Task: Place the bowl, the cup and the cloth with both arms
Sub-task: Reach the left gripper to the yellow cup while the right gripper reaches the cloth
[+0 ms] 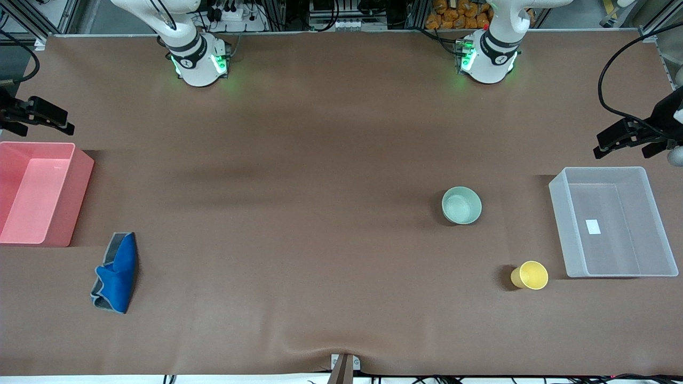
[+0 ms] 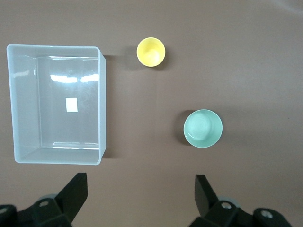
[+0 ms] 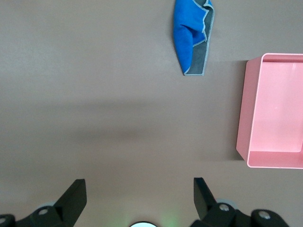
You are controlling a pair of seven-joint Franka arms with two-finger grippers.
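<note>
On table, toward left arm's end: bowl (image 1: 461,205) and cup (image 1: 530,275), both upright and apart, cup nearer the camera and just beside clear bin (image 1: 557,202), probably their destination. Toward right arm's end: cloth (image 1: 114,272), crumpled, near pink bin (image 1: 80,181), likely its target. Left gripper (image 1: 629,140) hangs high at the clear bin's end, fingers spread, holding nothing. Right gripper (image 1: 40,116) hangs high at the pink bin's end, fingers likewise spread. Sorting not yet begun, by appearances.
</note>
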